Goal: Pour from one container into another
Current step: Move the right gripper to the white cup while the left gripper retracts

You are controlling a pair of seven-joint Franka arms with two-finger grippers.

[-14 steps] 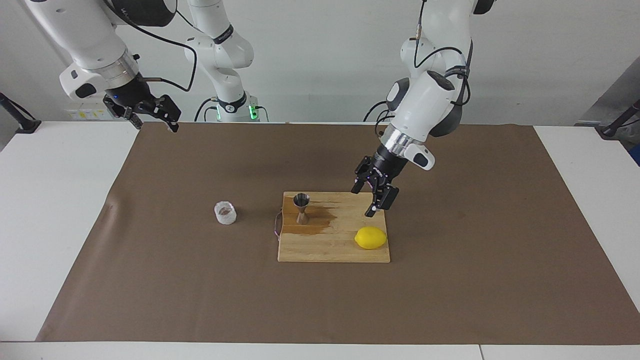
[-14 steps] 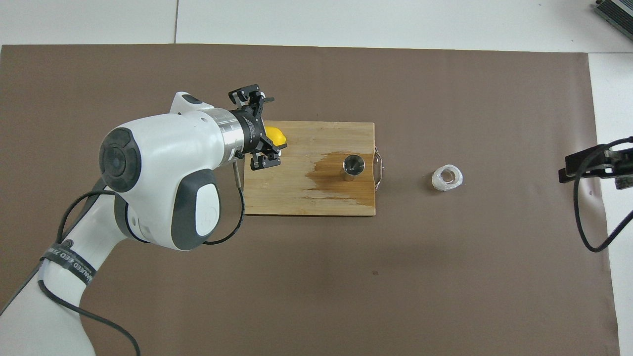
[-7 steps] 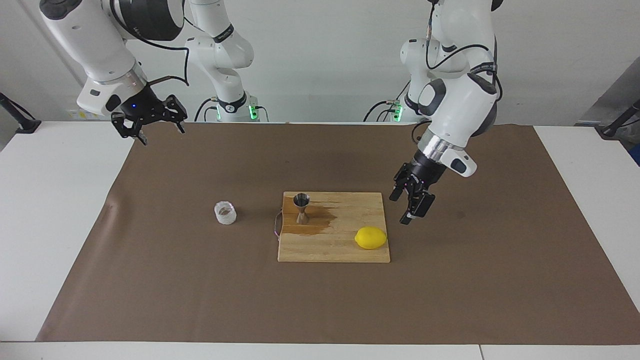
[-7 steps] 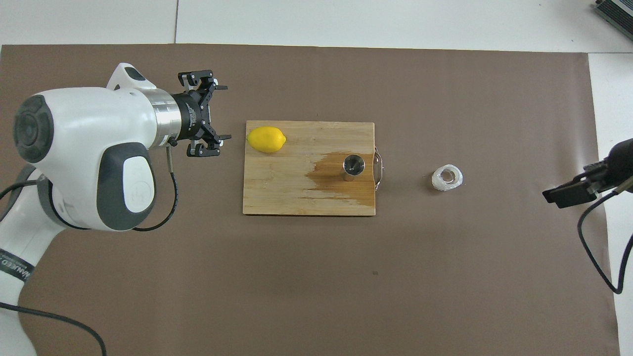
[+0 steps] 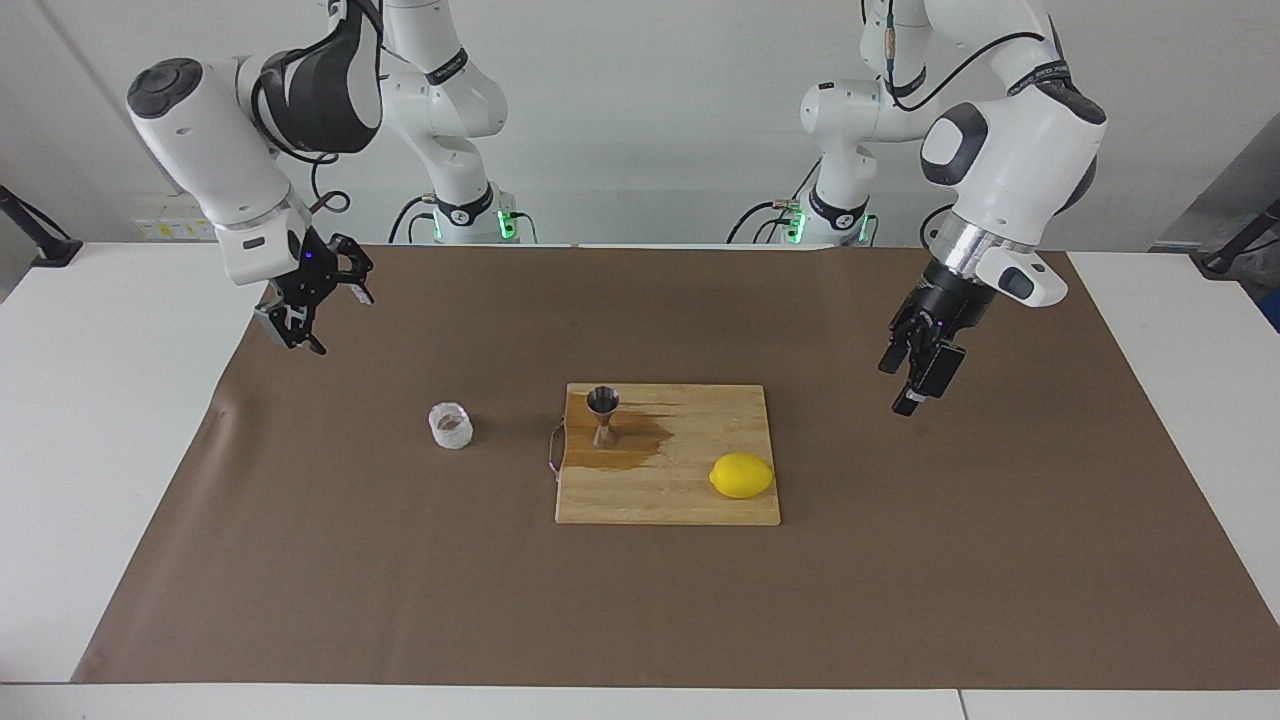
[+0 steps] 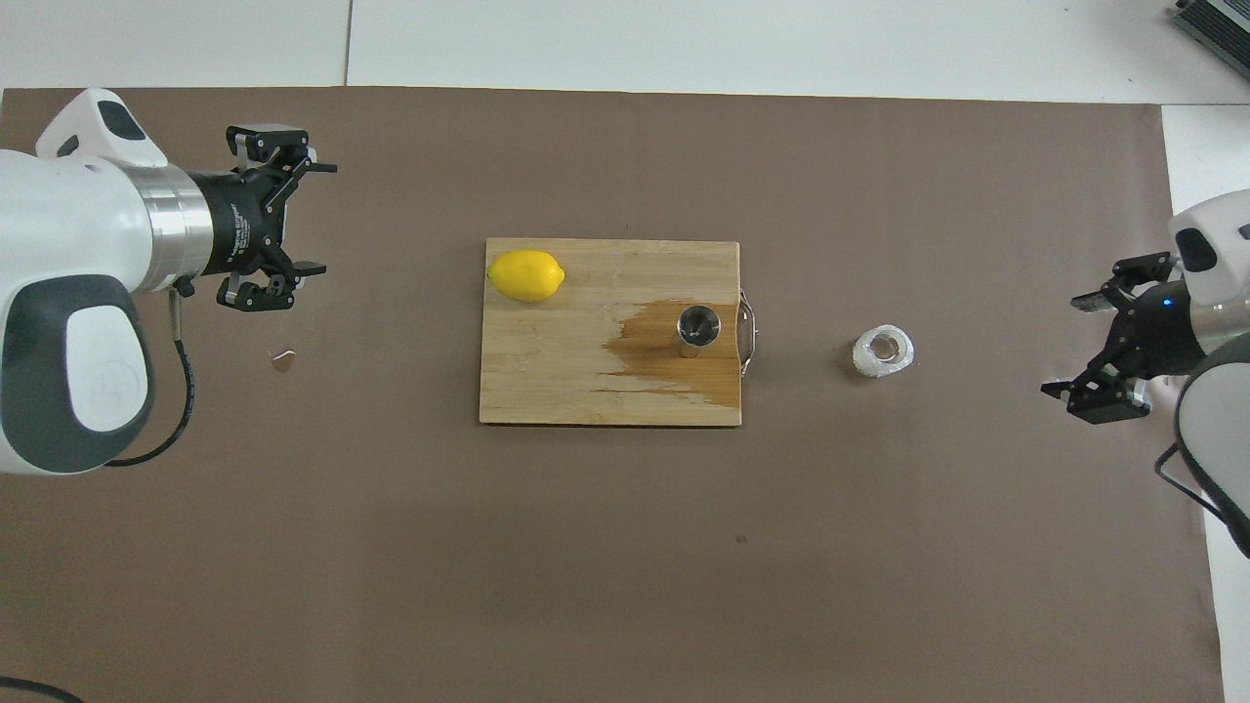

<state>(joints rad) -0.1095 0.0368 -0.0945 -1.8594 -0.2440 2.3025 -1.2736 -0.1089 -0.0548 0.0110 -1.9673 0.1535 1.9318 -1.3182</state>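
Clear cup (image 5: 451,425): squat, faceted, upright on the brown paper of the table (image 5: 120,420), beside the cutting board (image 5: 690,505) toward the right arm's end, apart from it; untouched. Steel jigger (image 5: 603,415): upright on the board's side nearest the cup, standing in a dark wet stain (image 5: 625,450) spread across the wood. Lemon (image 5: 741,475): on the same board, at the corner toward the left arm's end and farther from the robots than the jigger. Left pincer (image 5: 915,375): raised over bare paper toward the left arm's end, well apart from the board, holding nothing; spread wide in the overhead view (image 6: 1102,344). Right pincer (image 5: 310,300): raised over the paper's edge at the right arm's end, well apart from the cup, fingers spread, holding nothing; also seen from overhead (image 6: 278,232). Step in hand, by judgement: approach to the cup, nothing yet grasped; the stain hints at liquid already spilled near the jigger. Next move likely required: right pincer down around the cup's wall, gentle closure, lift, carry over the jigger's narrow mouth, slow tilt. Risk: small mouth, easy overshoot onto the board.
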